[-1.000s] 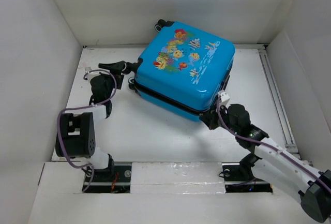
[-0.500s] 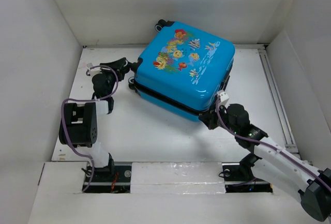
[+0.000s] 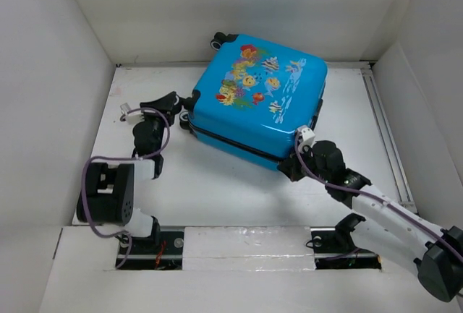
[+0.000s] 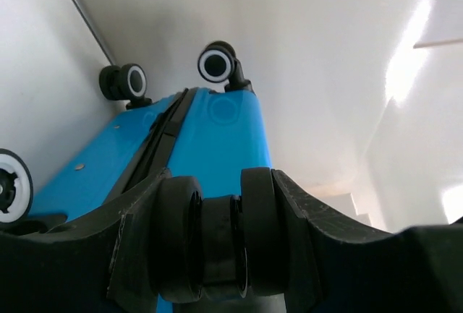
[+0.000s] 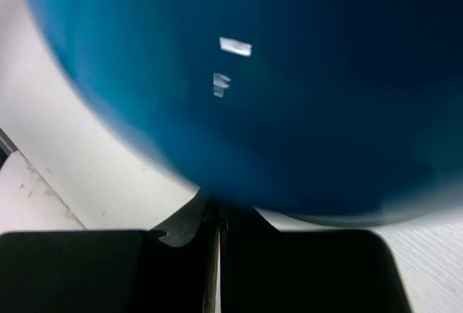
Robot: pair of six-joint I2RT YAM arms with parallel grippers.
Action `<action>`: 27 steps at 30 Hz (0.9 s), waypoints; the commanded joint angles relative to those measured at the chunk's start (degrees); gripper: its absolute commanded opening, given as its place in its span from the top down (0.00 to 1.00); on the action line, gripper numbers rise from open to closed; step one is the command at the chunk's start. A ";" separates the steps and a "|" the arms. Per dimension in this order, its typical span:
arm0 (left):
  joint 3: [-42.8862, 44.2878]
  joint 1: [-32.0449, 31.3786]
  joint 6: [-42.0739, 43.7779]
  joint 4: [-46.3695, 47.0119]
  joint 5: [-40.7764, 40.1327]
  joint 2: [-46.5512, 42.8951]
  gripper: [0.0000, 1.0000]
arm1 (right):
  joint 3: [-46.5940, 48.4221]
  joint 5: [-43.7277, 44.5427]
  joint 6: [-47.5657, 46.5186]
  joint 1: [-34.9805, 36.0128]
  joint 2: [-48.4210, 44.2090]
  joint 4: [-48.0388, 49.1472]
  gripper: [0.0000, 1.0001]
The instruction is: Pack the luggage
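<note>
One luggage (image 3: 257, 103), closed, fish face up, slanted across the far middle of the counter (image 3: 210, 197). At its left corner, left hand (image 3: 173, 105) clamped around a wheel (image 4: 217, 241), probably to steady or swivel the case. At the near corner, right hand (image 3: 293, 167) pressed to the zip seam, jaws shut. Four wheels counted, the pinched one included; two hands.
</note>
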 commanded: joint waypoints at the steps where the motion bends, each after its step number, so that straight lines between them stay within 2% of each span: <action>1: -8.44 -5.94 10.49 3.17 3.55 -8.91 1.00 | 10.86 -1.41 -3.35 -2.91 0.66 9.50 1.00; 6: -16.38 -9.72 15.15 -6.32 1.08 -23.41 1.00 | 17.65 -6.06 -4.41 -11.09 4.70 8.88 1.00; 7: -17.26 -11.46 15.68 -7.72 1.08 -28.48 1.00 | 18.36 -6.86 -4.41 -12.49 5.41 8.88 1.00; 9: -18.49 -14.10 17.87 -15.36 -0.75 -33.43 1.00 | 18.98 -6.86 -3.80 -11.98 6.73 8.88 1.00; 10: -18.50 -17.34 18.58 -17.65 -2.76 -37.98 1.00 | 17.93 -6.86 -2.75 -11.37 7.25 10.18 1.00; 12: -18.50 -20.60 20.77 -22.74 -4.88 -41.26 1.00 | 11.36 -6.86 -0.64 -6.99 7.26 14.56 1.00; 13: -18.50 -22.01 20.78 -23.81 -5.68 -42.32 1.00 | 8.81 -6.86 1.81 -4.97 7.26 19.81 1.00; 16: -17.89 -27.63 21.92 -24.70 -7.70 -42.16 1.00 | 0.63 -2.32 5.42 8.01 9.44 26.44 1.00; 17: -17.88 -28.70 21.92 -24.70 -8.40 -41.29 1.00 | 0.61 -2.29 5.44 8.06 10.41 26.45 1.00; 18: -17.27 -30.01 22.45 -24.70 -9.28 -40.41 1.00 | 0.61 1.36 5.44 13.63 11.38 25.84 1.00; 19: -17.27 -31.24 22.45 -24.70 -10.07 -39.44 1.00 | 1.13 3.92 5.44 15.95 12.96 24.62 1.00; 21: -15.69 -35.79 23.67 -22.87 -12.78 -36.73 1.00 | 1.83 7.45 5.44 18.07 14.11 23.91 1.00; 27: -8.84 -48.64 26.40 -21.45 -17.89 -30.39 1.00 | 8.07 7.56 1.14 17.56 16.48 25.04 1.00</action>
